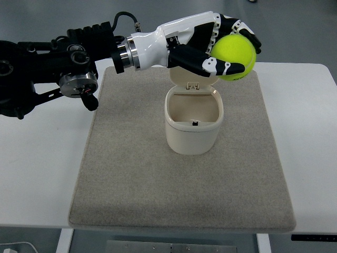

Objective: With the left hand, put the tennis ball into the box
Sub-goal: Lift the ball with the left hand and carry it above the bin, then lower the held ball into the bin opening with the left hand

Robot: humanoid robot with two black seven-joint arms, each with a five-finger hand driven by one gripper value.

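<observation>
A yellow-green tennis ball [234, 55] is held in my left hand [224, 45], whose black and white fingers [224, 67] curl around it. The hand hovers above and just behind the cream box [193, 124], a little to its right. The box stands open on the mat, its lid [190, 80] tipped back under the hand, and its inside looks empty. My left arm reaches in from the left edge. The right arm does not show.
A beige mat [131, 174] covers the middle of the white table [42, 174]. The table's front edge runs along the bottom of the view, with grey floor beyond the far edge.
</observation>
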